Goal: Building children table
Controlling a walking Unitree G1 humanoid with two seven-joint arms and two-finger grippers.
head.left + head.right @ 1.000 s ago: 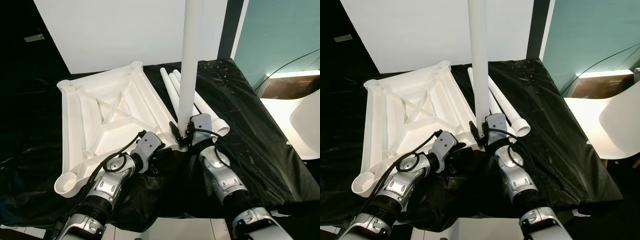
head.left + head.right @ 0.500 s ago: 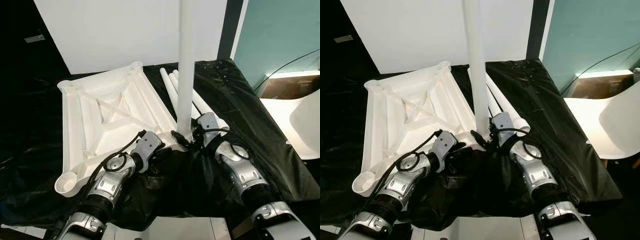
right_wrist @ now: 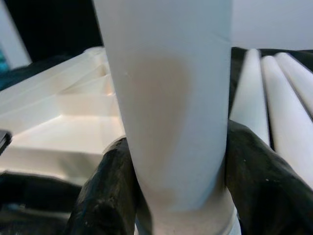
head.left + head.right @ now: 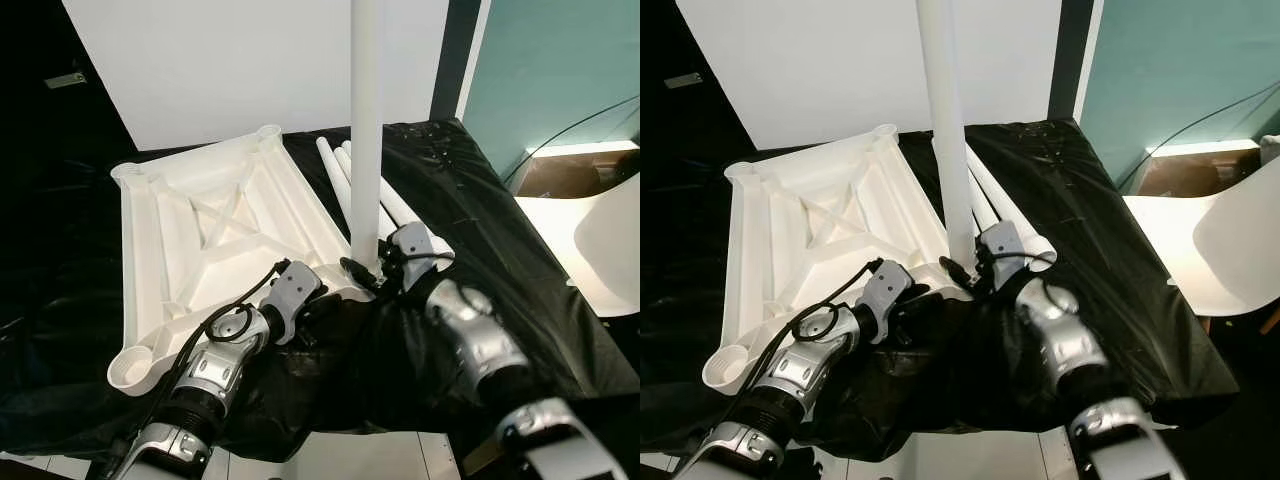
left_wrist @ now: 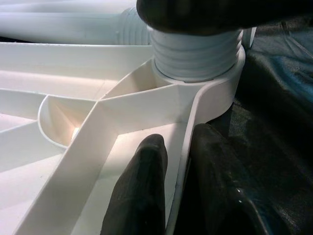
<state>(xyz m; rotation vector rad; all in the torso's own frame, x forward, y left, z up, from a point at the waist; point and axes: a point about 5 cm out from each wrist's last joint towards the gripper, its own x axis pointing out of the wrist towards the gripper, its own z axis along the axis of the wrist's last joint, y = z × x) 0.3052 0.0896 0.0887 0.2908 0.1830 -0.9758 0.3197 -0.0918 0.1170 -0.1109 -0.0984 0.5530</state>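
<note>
The right arm [image 4: 480, 345] has swung outward, its elbow further right, while the leg [image 4: 366, 130] stays upright in the tabletop's [image 4: 190, 235] near corner socket. One upturned tabletop lies on the black cloth [image 4: 480, 220]. Three spare legs [image 4: 400, 205] lie beside it. The right gripper [image 4: 372, 272] clamps the leg's base; the left gripper [image 5: 176, 166] pinches the tabletop's rim.

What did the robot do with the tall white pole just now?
The right claw turned its wrist around the upright leg, keeping hold, as if screwing it into the tabletop corner. The left claw kept pinching the tabletop's edge. The spare legs stayed put.
</note>
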